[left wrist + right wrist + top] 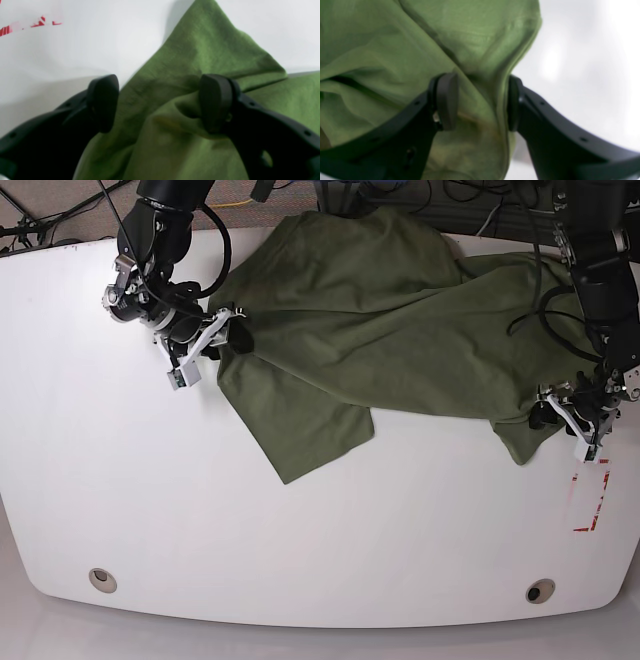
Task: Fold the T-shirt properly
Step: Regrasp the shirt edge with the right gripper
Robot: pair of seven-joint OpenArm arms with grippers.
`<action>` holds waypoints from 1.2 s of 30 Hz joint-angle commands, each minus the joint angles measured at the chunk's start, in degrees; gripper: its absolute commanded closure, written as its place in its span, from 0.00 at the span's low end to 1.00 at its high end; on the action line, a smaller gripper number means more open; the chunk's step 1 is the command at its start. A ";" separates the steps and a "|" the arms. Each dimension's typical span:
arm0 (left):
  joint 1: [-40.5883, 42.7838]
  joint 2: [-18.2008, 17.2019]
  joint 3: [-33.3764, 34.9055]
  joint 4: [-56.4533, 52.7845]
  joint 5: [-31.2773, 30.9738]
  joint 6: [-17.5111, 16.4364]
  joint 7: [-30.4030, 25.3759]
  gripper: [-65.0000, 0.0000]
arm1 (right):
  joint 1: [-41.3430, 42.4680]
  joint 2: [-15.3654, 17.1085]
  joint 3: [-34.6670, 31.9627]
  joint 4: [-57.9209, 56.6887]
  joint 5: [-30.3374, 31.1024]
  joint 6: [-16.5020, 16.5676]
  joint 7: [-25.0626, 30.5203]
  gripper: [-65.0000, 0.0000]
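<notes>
2 grippers on T-shirt [380,310] | left gripper [160,102] jaws apart over a fold | right gripper [480,102] jaws astride hem | red marking [592,495] just beside left gripper on table [300,540]

The left tool [160,102] stands spread over the wrinkled T-shirt [200,62], one finger [215,102] touching a fold.
</notes>
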 commanded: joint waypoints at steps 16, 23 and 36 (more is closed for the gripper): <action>0.68 1.38 -0.18 3.15 0.86 -1.04 3.14 1.00 | -0.03 0.37 0.11 1.47 -0.10 -0.10 -0.28 0.59; 1.29 1.30 -5.81 15.98 0.94 -1.21 13.16 1.00 | -1.70 0.37 0.19 6.74 -0.10 -0.10 -0.36 0.72; 3.40 1.21 -13.72 29.96 1.21 -1.35 23.53 1.00 | -0.82 2.30 0.02 10.52 -0.10 -0.10 -2.82 1.00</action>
